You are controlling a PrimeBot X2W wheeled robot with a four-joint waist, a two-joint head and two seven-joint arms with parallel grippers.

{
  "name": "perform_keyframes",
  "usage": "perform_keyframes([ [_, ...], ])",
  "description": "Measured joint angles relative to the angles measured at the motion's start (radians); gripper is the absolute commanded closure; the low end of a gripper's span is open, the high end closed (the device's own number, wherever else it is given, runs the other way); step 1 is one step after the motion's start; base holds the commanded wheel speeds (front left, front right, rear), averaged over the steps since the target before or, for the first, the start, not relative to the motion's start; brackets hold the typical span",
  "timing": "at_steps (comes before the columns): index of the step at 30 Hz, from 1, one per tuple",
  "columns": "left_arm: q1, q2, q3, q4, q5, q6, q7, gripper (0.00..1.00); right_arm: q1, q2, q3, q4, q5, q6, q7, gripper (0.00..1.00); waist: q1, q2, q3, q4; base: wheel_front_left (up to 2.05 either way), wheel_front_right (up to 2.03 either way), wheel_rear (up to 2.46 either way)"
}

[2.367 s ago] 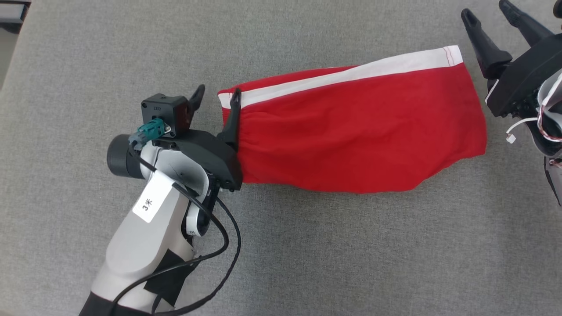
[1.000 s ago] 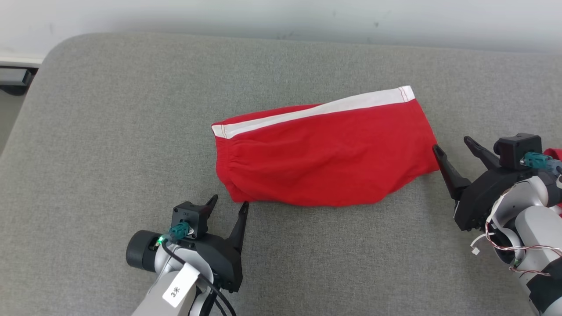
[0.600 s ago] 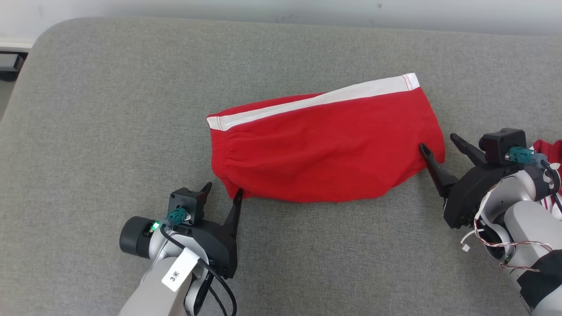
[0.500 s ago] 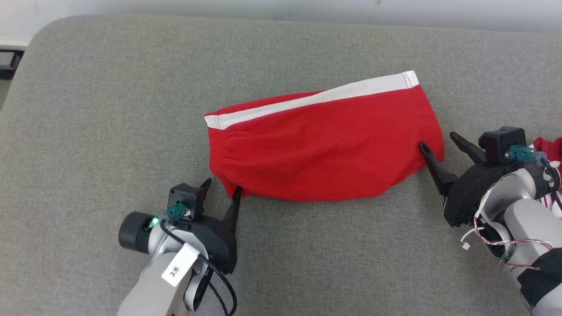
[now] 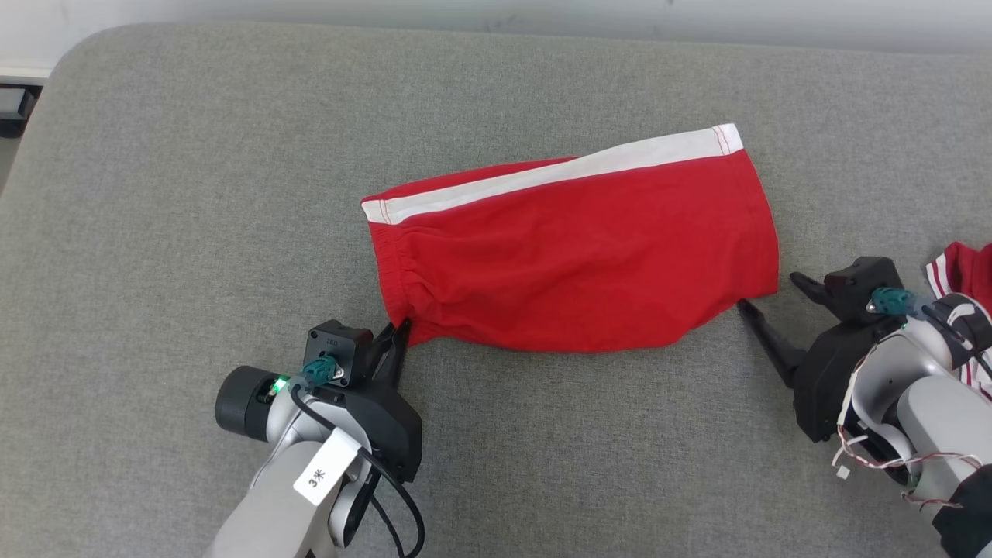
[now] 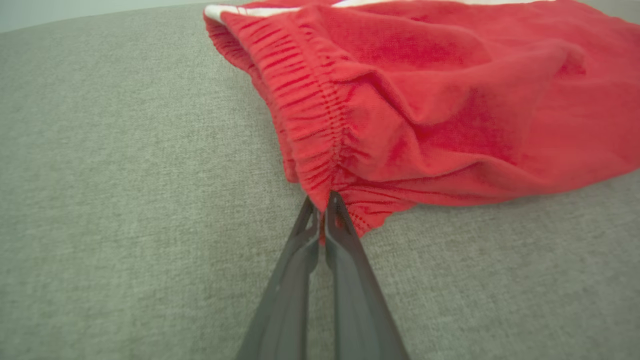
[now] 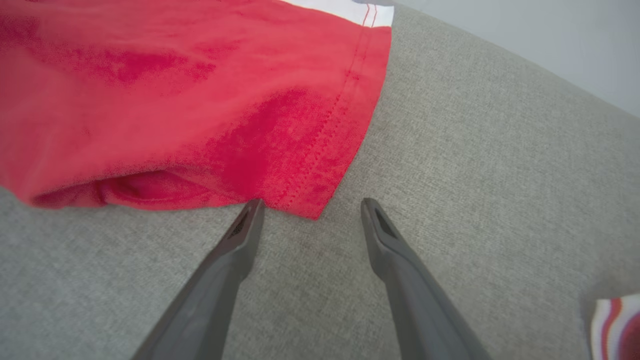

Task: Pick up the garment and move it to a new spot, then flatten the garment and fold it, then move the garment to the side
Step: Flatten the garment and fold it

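Softly creased red garment (image 5: 573, 256), elastic-gathered waistband (image 6: 310, 115)

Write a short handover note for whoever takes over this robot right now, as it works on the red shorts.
Left gripper: shut on the red shorts at the near waistband corner.
Right gripper: open, fingertips either side of the near hem corner, holding nothing.
The shorts lie fairly flat on the grey cushion; a striped cloth sits at the right edge.
Done: left grasp made.
Left: close the right gripper on the hem, then probably lift with both and go on to the fold or the move aside.
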Motion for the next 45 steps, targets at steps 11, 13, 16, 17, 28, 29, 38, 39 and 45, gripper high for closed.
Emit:
perform_keyframes([
  [11,0.000,-0.002,-0.001,0.013,-0.001,-0.001,-0.005,1.00,0.014,0.013,-0.001,-0.018,0.019,0.003,0.018,0.00,0.0000,-0.0001,-0.003,0.001,0.00,0.00,0.00],
  [13,-0.002,-0.004,-0.004,0.014,-0.001,-0.002,-0.005,1.00,0.012,0.016,-0.003,-0.017,0.022,0.003,0.018,0.00,0.0000,0.0000,-0.001,0.003,0.00,0.00,0.00],
  [16,-0.017,-0.008,-0.009,0.019,-0.001,-0.009,-0.005,1.00,0.008,0.014,-0.010,-0.014,0.022,0.002,0.018,0.00,0.0000,0.0000,0.003,0.010,0.00,0.00,0.00],
  [17,-0.018,-0.009,-0.009,0.020,-0.001,-0.009,-0.006,1.00,0.005,0.015,-0.010,-0.011,0.022,0.002,0.018,0.00,0.0000,0.0000,0.004,0.013,0.00,0.00,0.00],
  [28,-0.021,-0.018,-0.012,0.029,-0.004,-0.010,-0.019,1.00,-0.037,0.015,-0.016,0.019,0.017,-0.011,0.026,0.00,0.0000,0.0000,0.019,0.039,0.00,0.00,0.00],
  [29,-0.021,-0.018,-0.012,0.030,-0.006,-0.010,-0.019,1.00,-0.039,0.015,-0.016,0.020,0.017,-0.011,0.026,0.00,0.0000,0.0000,0.020,0.040,0.00,0.00,0.00],
  [38,-0.026,-0.022,-0.012,0.041,-0.009,-0.011,-0.024,1.00,-0.054,0.022,-0.010,0.040,0.017,-0.010,0.026,1.00,0.0000,0.0000,0.021,0.043,0.00,0.00,0.00],
  [39,-0.027,-0.022,-0.012,0.043,-0.009,-0.015,-0.026,1.00,-0.054,0.022,-0.010,0.040,0.017,-0.010,0.026,1.00,0.0000,0.0000,0.020,0.042,0.00,0.00,0.00],
  [45,-0.032,0.004,-0.032,0.046,-0.008,-0.049,-0.037,1.00,-0.029,0.022,-0.019,0.022,0.025,-0.011,0.007,1.00,0.0000,0.0000,0.004,0.036,0.00,0.00,0.00],
])
